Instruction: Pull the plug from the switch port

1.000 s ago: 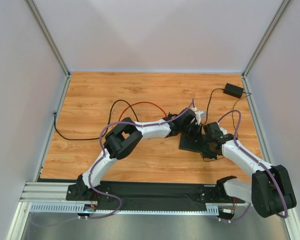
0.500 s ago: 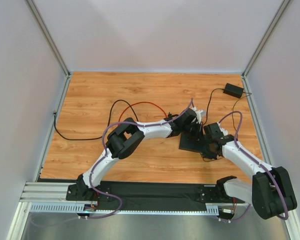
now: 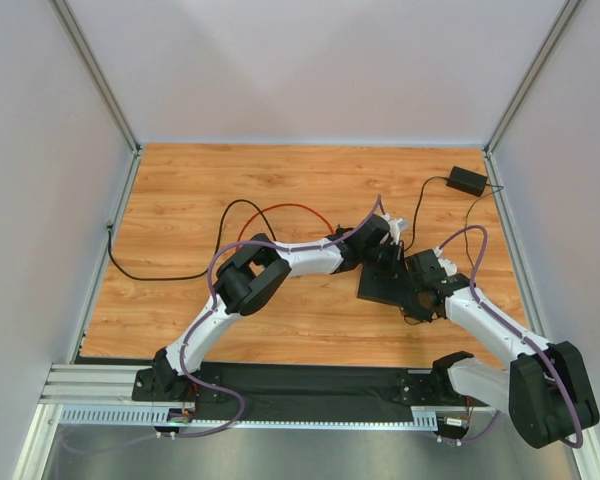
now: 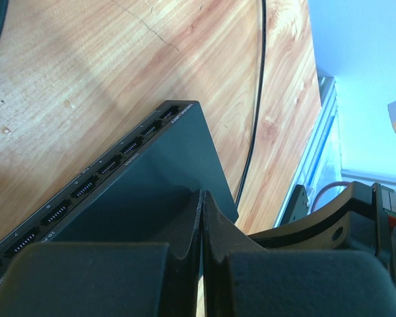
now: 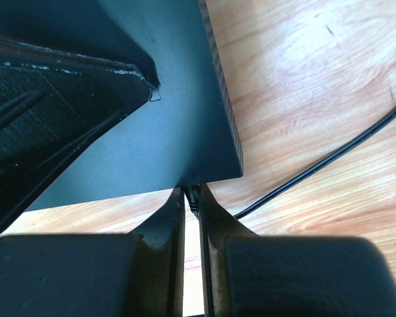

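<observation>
Left tool (image 4: 202,205) is closed, empty, over the switch (image 4: 175,168); right tool (image 5: 192,206) pinches the plug (image 5: 194,195) at the switch's corner.

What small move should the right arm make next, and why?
Probably draw the right gripper straight back, away from the switch edge. Its fingers are shut on what looks like the plug at that edge, with the black cable running off beside it. The shut left gripper sits over the switch's top, apparently bracing it.
</observation>
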`<state>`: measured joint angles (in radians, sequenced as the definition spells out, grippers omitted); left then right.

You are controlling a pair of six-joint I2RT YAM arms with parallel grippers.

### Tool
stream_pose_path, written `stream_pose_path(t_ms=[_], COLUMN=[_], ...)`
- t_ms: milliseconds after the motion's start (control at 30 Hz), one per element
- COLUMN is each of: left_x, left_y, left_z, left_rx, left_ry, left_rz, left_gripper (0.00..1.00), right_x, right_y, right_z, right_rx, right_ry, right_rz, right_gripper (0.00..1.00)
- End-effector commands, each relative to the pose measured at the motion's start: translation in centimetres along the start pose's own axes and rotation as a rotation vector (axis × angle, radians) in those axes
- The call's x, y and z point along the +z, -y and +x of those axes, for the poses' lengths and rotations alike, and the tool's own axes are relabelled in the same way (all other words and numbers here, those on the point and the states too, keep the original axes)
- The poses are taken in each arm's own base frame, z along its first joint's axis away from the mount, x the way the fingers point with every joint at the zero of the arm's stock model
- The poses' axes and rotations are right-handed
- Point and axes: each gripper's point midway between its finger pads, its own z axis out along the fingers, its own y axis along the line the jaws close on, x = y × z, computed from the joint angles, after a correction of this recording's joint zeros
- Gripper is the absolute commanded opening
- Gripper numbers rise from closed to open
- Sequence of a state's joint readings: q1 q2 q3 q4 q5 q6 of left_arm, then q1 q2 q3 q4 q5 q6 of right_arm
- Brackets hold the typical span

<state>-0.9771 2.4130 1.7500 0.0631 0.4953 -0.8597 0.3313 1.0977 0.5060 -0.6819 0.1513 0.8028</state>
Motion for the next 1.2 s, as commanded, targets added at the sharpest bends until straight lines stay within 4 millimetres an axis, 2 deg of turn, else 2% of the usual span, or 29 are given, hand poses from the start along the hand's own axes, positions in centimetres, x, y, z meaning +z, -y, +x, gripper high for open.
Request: stream_pose_path(t_ms=[0, 233, 467, 667, 767, 967, 1000, 1167], left_x=[1.0, 1.0, 1.1, 1.4, 1.3, 1.2, 1.2, 0.8], left_y=[-10.3, -10.7, -10.6, -11.0, -10.9, -10.9, -11.0, -10.6], left_z=[5.8, 5.4, 4.6, 4.6, 4.6, 4.6, 4.6, 4.4], left_rx=[-0.110, -0.119, -0.095, -0.105, -0.098, -0.094, -0.096, -0.080], left_ry=[-0.130, -0.131, -0.138, -0.148, -0.148, -0.147, -0.145, -0.142], left_rz=[-0.282, -0.276, -0.279, -0.274, -0.277, -0.279, -0.281, -0.275], left_gripper=[0.00, 0.00, 0.00, 0.00, 0.00, 0.00, 0.00, 0.00], right_x=[-0.7, -0.6, -0.3, -0.7, -0.9, -1.9, -2.2, -3.0], right_y=[1.7, 1.6, 0.1, 0.3, 0.4, -0.2, -0.9, -0.9], right_z=[2.8, 2.9, 0.8, 3.2, 3.6, 2.2, 1.7, 1.4], right_rx=[0.016, -0.017, -0.078, -0.128, -0.139, -0.149, -0.148, -0.149], right_ry=[-0.095, -0.086, -0.042, -0.095, -0.101, -0.058, -0.047, -0.047], right_rz=[0.072, 0.089, 0.086, 0.112, 0.110, 0.101, 0.090, 0.087], right_gripper=[0.00, 0.00, 0.00, 0.00, 0.00, 0.00, 0.00, 0.00])
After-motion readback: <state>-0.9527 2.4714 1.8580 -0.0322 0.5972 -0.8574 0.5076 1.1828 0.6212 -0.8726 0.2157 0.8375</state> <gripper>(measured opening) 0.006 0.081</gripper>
